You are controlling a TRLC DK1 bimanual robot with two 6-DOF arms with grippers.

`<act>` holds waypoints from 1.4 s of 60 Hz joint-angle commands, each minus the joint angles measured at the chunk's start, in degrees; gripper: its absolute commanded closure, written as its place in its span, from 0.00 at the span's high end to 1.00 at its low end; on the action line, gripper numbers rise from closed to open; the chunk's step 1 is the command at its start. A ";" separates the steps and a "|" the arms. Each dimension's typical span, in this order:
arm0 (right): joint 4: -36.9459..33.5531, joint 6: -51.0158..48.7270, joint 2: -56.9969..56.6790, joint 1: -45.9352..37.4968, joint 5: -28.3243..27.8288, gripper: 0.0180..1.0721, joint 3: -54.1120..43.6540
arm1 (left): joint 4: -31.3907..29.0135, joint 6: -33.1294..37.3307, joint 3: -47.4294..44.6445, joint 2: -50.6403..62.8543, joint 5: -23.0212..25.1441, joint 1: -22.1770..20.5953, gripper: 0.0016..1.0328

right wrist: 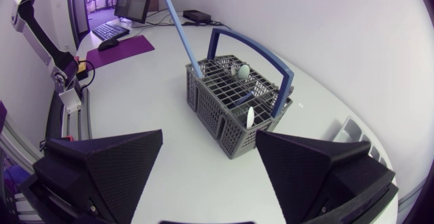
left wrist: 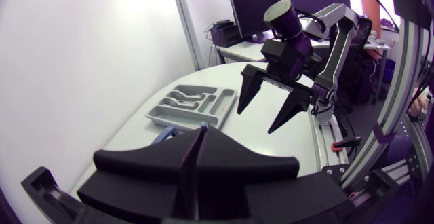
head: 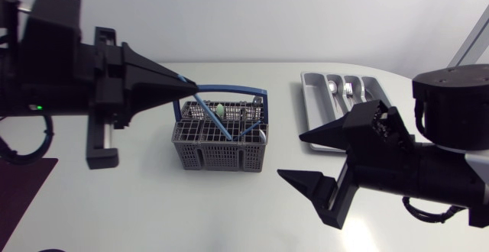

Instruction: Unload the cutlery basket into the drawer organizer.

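While the left gripper [head: 186, 81] is clamped on the top end of the blue utensil [head: 210, 108], the utensil's lower end hangs free over the cutlery basket [head: 218, 154], mid-tabletop [head: 137, 198]. The long axis slants, with the high end at the gripper and the low end down and right above the basket's cells. My read: move along that slant, up and back toward the left arm, before any sideways travel, or the shaft knocks against the basket handle [head: 229, 90]. The drawer organizer [head: 309, 111] lies right of the basket, apart from it, with silver cutlery inside. The right gripper [head: 289, 155] hangs wide open and empty, nearer the organizer.
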 commanded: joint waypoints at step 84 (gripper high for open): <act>7.83 -4.08 16.83 -1.13 -7.48 0.05 7.19 | -0.91 -7.91 13.23 21.82 9.61 -3.75 0.06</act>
